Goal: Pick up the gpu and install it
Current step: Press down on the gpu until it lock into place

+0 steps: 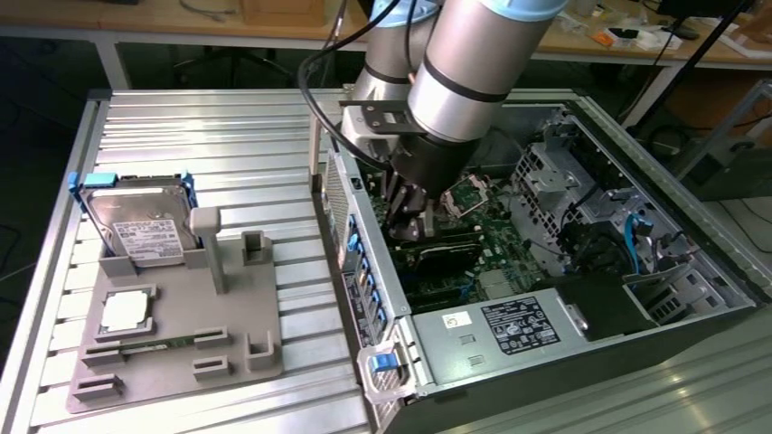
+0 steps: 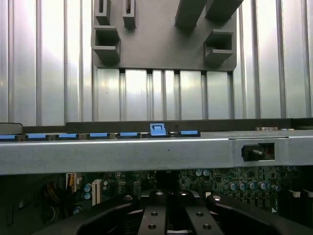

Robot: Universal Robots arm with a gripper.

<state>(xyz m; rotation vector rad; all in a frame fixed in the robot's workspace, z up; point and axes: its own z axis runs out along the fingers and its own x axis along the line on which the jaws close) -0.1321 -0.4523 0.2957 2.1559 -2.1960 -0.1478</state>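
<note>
So the black two-fingered end effector (image 1: 410,212) on the silver arm is reaching down into the open dark-grey metal computer case (image 1: 627,149), which lies on its side on the ribbed aluminium tabletop (image 1: 205,136). Its fingers are clenched together.

Where's the gpu (image 1: 437,242)? Best I can make out, it's the long dark block sitting right under the fingertips, down on the green motherboard (image 1: 465,276). I can't pick out the card's green board or its silver bracket. If that's it, the card is straight below the end effector, not off to a side. Its long axis runs from the case wall with the row of blue plastic tabs (image 1: 362,271) toward the exterior view's right. The fingers aren't actually pinching it; whether they're pressed against its top edge, I honestly can't tell.

In the wrist view the end effector (image 2: 166,220) is matte black with small screw holes, and the motherboard past it is packed with little round capacitors.

Over on the exterior view's left, the matte grey moulded parts holder (image 1: 181,353) has the silver hard drive with the white label (image 1: 143,226) propped in it.
</note>
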